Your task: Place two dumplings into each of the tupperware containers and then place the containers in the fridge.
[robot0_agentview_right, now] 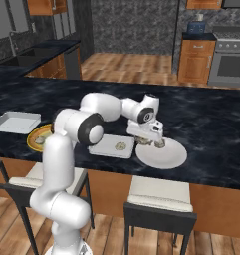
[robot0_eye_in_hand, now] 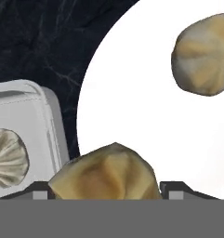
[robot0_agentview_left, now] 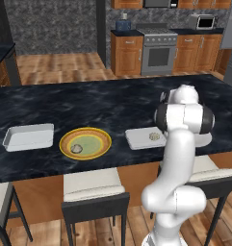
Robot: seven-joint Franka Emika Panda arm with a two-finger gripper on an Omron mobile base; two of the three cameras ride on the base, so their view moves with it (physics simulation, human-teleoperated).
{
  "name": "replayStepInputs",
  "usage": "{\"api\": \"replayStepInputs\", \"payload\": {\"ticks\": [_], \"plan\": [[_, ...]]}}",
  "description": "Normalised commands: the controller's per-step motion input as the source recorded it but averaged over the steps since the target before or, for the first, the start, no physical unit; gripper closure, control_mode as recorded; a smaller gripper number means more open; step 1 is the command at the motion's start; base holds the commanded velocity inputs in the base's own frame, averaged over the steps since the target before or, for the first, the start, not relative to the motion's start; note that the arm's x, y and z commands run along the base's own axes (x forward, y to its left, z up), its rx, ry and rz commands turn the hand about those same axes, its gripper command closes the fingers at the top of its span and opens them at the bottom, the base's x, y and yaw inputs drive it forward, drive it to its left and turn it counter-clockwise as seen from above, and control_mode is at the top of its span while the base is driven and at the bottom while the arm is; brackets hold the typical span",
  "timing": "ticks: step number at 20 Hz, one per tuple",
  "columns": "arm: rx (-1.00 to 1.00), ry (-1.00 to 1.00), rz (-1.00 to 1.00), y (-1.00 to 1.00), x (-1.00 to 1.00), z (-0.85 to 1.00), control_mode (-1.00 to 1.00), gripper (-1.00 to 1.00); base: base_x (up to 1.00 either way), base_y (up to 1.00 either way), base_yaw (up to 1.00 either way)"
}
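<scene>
We have the tool (robot0_agentview_right: 150, 143) lowered over the near left edge of a round white plate (robot0_agentview_right: 166, 158), which sits on the dark worktop (robot0_agentview_left: 88, 103) just right of one tupperware container (robot0_agentview_right: 107, 148). In the hand view a dumpling (robot0_eye_in_hand: 106, 172) lies directly between the two finger tips (robot0_eye_in_hand: 171, 189). The tips stand on either side of it with no real gap showing, so we judge the jaws to be closed on it and holding it. We take this as the moment of carrying the dumpling to the near container after lifting it.

A second dumpling on the plate (robot0_eye_in_hand: 204, 53) lies further across the plate, well apart from the first, so the reach does not disturb it. The near container already carries one dumpling (robot0_agentview_right: 120, 146), which explains why we work at the plate edge closest to it: the carry across is short.

Far left on the worktop stands the other tupperware container (robot0_agentview_left: 28, 137), with nothing visible in it, and beside it a green plate with a yellow rim (robot0_agentview_left: 85, 142) bearing one more dumpling (robot0_agentview_left: 76, 148).

The grip needs to be gentle and centred, since the rounded wrinkled lump could roll out sideways as the fingers carry it. Filling and then the fridge remain ahead.
</scene>
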Motion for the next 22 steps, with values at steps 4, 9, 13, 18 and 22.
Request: {"api": "replayStepInputs", "payload": {"ticks": [4, 9, 13, 18, 22], "plan": [[-0.07, -0.01, 0.12, 1.00, -0.01, 0.00, -1.00, 1.00, 0.00, 0.00, 0.00], [-0.01, 0.00, 0.18, 0.93, 0.00, 0.00, -1.00, 1.00, 0.00, 0.00, 0.00], [0.00, 0.00, 0.20, 0.77, 0.00, 0.01, -1.00, 1.00, 0.00, 0.00, 0.00], [0.00, 0.01, 0.18, 0.48, 0.07, 0.00, -1.00, 1.00, 0.00, 0.00, 0.00], [0.00, 0.05, 0.15, 0.11, 0.12, 0.00, -1.00, 1.00, 0.00, 0.00, 0.00]]}}
